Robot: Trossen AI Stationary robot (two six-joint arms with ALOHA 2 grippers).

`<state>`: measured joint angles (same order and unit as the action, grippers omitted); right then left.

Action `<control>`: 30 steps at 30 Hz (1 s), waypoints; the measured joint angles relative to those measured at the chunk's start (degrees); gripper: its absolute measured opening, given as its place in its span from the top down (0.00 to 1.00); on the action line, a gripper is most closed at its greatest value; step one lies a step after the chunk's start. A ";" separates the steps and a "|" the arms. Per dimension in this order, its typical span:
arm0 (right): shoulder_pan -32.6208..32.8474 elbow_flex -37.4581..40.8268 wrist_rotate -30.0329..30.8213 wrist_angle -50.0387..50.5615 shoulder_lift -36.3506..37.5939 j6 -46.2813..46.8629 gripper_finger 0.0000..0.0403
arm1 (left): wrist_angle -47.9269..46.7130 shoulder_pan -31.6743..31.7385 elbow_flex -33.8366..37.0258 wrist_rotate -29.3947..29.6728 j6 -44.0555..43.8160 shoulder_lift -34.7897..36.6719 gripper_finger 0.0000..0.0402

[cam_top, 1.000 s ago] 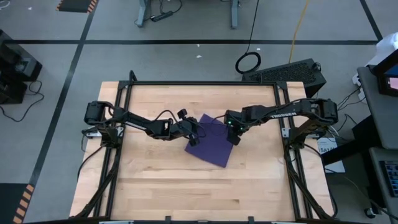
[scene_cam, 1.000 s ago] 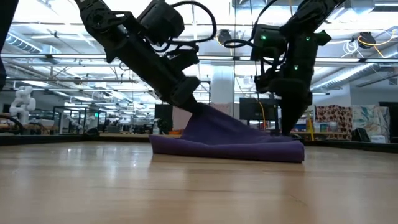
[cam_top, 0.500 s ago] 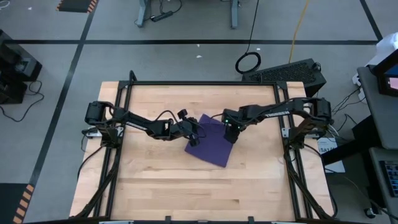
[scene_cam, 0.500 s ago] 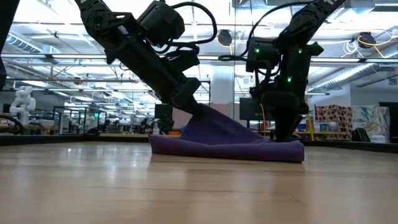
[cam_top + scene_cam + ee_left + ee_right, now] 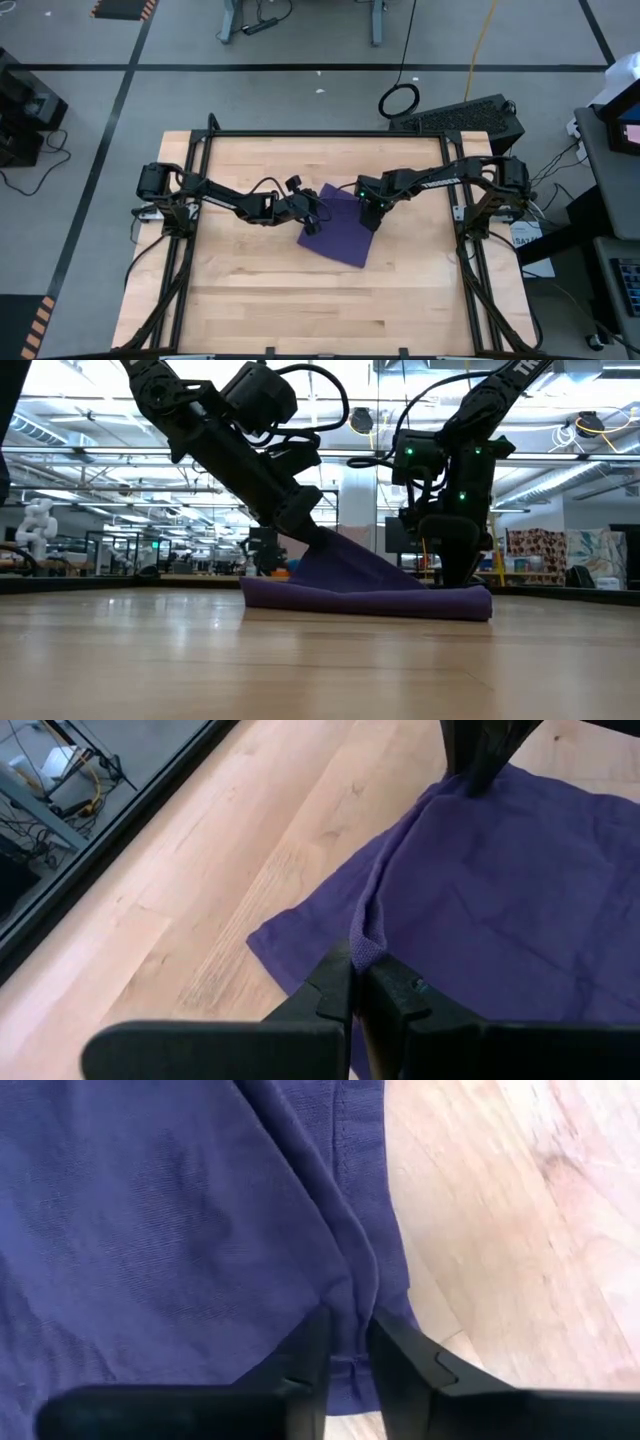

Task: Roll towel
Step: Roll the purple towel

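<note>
The purple towel [image 5: 341, 240] lies near the middle of the wooden table, turned at a slant; most of it is flat on the wood [image 5: 370, 598]. My left gripper [image 5: 316, 214] is shut on its left edge, which is raised into a ridge [image 5: 335, 555]. My right gripper [image 5: 369, 214] is slightly open on the towel near its far right edge, down at table height [image 5: 455, 582]. In the left wrist view the right arm's fingers [image 5: 478, 760] stand on the towel's far side. My left gripper pinches a raised fold of the towel's left edge [image 5: 364, 948] between its two fingers, slanting down from the table's left. That edge is lifted off the wood; the cloth slopes down from it, and the rest lies flat. My right gripper has a small pucker of cloth [image 5: 347, 1318] just inside the towel's hemmed edge [image 5: 358, 1140], between its two fingers, which point down from above. The towel there stays low, on or just above the table.
A dark metal frame [image 5: 320, 133] runs around the tabletop. Bare wood [image 5: 320, 310] lies on the near side of the towel and at both sides. Cables and a dark box [image 5: 470, 112] lie on the floor beyond the far edge.
My right gripper has moved a little toward the table's left along the towel's far edge, staying low on the cloth. My left gripper has kept still, holding the raised edge.
</note>
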<state>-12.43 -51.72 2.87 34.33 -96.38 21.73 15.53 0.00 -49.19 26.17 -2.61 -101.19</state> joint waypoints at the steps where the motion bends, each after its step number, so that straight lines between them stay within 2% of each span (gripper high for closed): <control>1: 0.01 0.00 -0.01 0.00 0.00 -0.10 0.88 | 0.00 0.01 0.00 0.00 0.01 0.00 0.96; 10: 0.02 -0.09 -0.17 0.14 0.15 -1.00 0.98 | -0.24 0.00 0.00 0.00 0.02 0.00 0.96; 13: 0.02 -0.09 -0.19 0.17 0.22 -1.00 0.97 | -0.24 0.00 0.00 0.00 0.02 0.00 0.96; 22: 0.13 -0.09 -0.20 0.76 0.22 -0.91 0.84 | -0.24 -0.01 0.00 0.00 0.03 0.00 0.96; 25: 0.13 -0.09 -0.20 0.86 0.24 -0.68 0.84 | -0.22 -0.01 0.00 0.00 0.04 0.00 0.96; 30: 0.15 -0.09 -0.20 1.01 0.26 -0.57 0.92 | -0.22 -0.01 0.00 0.00 0.04 0.00 0.96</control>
<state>-12.27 -51.81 2.68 35.33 -96.12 21.16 15.31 -0.01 -49.19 26.17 -2.57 -101.19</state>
